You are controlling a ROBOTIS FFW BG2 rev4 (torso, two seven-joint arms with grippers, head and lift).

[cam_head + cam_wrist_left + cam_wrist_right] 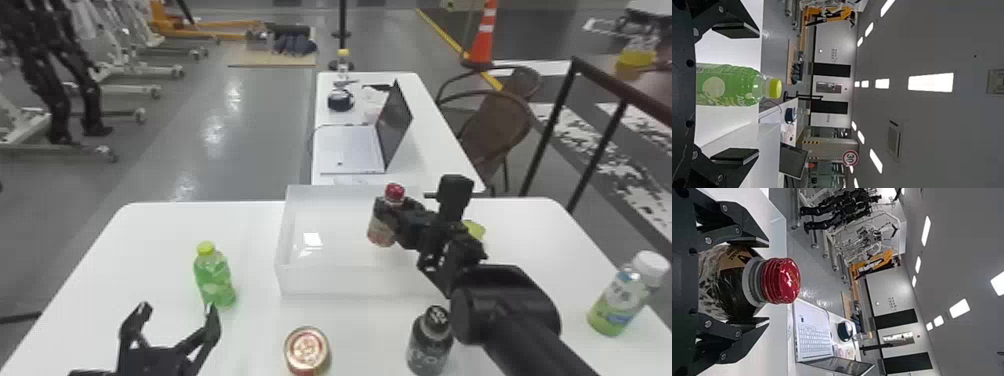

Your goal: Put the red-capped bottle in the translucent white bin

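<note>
And here we are, right at the business end! The red-capped bottle (pixel 381 233) is in the right gripper (pixel 768 282), fingers opening on both its sides, and it's over the translucent white bin (pixel 350 280). Pick-up done, carry as good as done, I'd say; whether the base touches the bin floor, I can't tell. Left to do: finish letting go, back out. The left gripper (pixel 178 308) (a mere spectator, surely) waits with fingers apart, just short of the green bottle (pixel 215 282)
</note>
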